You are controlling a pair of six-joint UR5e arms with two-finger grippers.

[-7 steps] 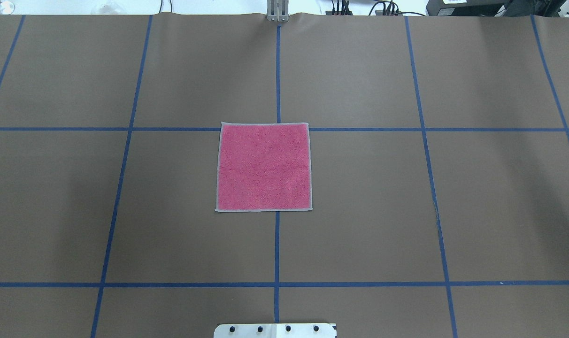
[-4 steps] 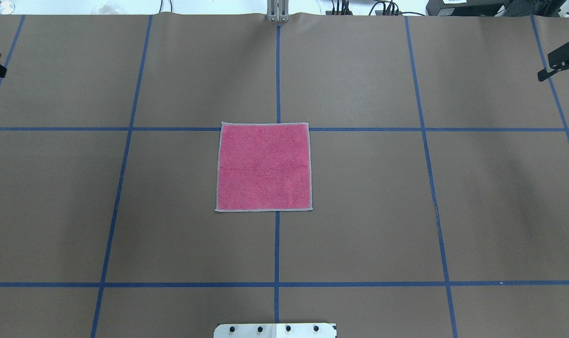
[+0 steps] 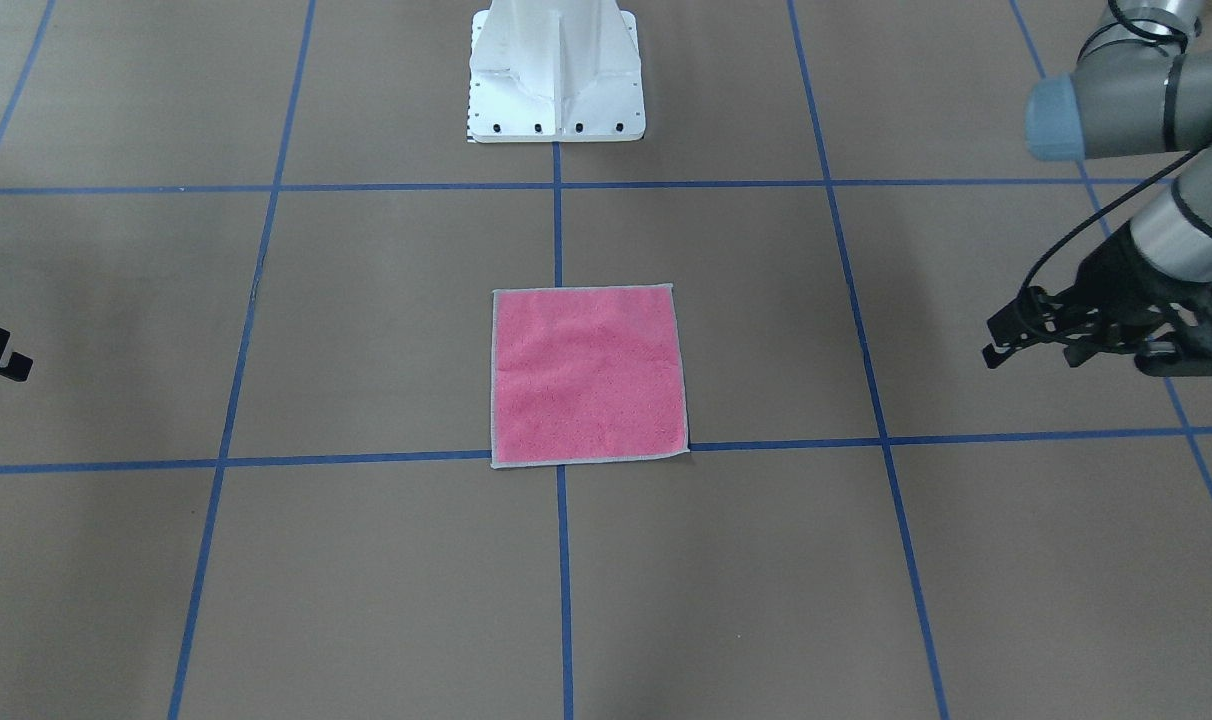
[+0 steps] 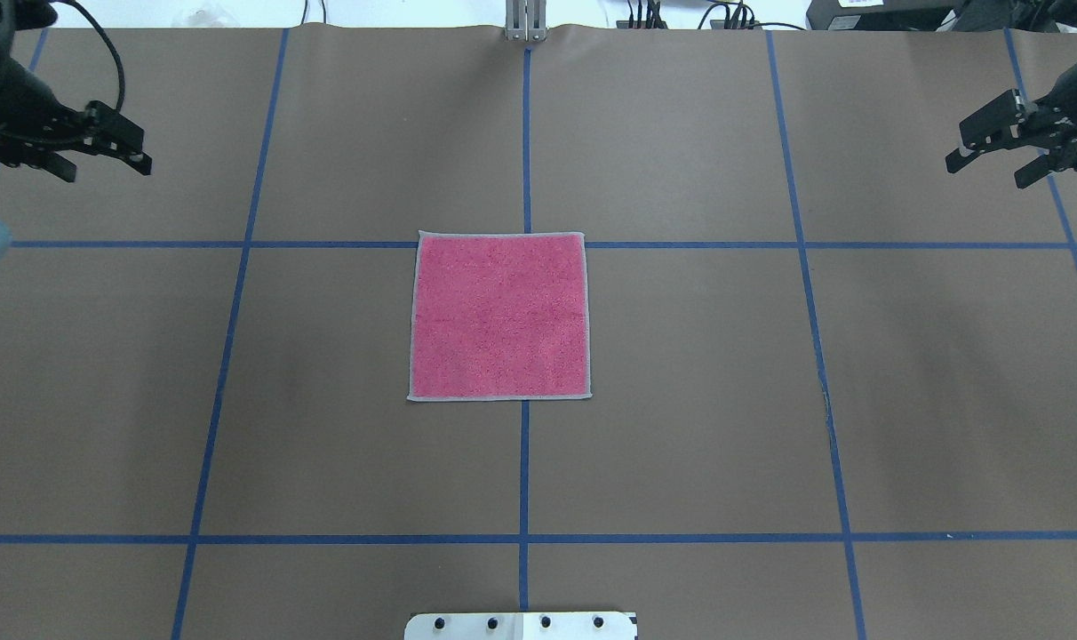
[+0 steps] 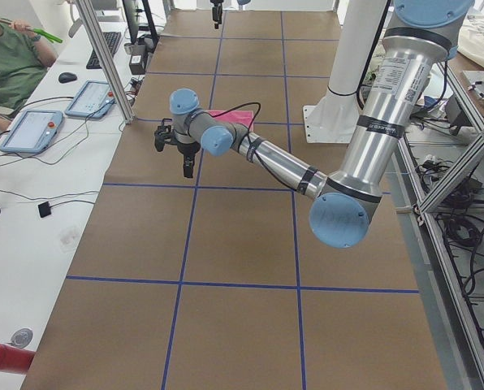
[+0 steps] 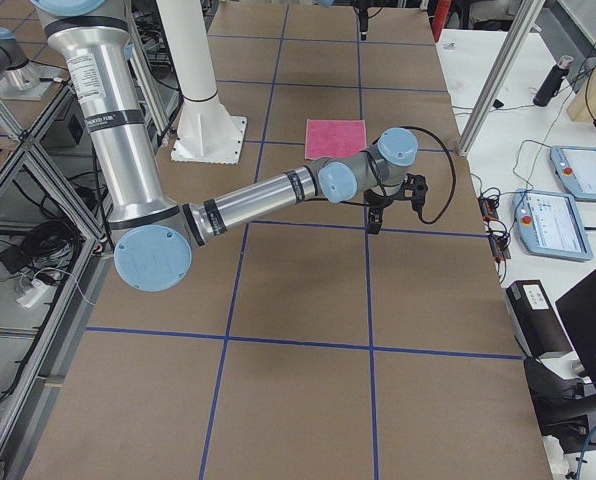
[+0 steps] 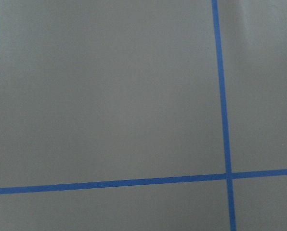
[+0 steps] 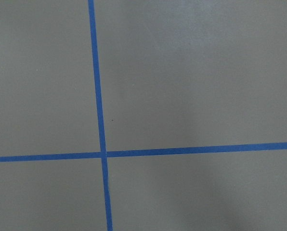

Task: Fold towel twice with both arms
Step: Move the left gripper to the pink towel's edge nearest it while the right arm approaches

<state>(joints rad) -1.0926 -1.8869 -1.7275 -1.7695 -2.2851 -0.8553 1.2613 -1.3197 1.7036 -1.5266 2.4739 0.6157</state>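
Note:
The towel (image 4: 499, 316) lies flat, pink face up, at the table's middle where the blue tape lines cross. It also shows in the front view (image 3: 588, 375) and the right side view (image 6: 335, 137). My left gripper (image 4: 107, 169) hangs open and empty above the far left of the table, well clear of the towel, and also shows in the front view (image 3: 1028, 355). My right gripper (image 4: 983, 175) hangs open and empty above the far right. In the front view it (image 3: 1, 355) is cut off by the frame's edge. Both wrist views show only bare table and tape.
The white pedestal base (image 3: 556, 70) stands at the robot's side of the table. The brown table cover (image 4: 681, 444) carries a blue tape grid. An operators' bench with tablets (image 5: 31, 130) and a metal frame post (image 5: 104, 57) runs along the far edge.
Both grippers have come in from the far side edges of the overhead view towards the middle. The towel has not moved.

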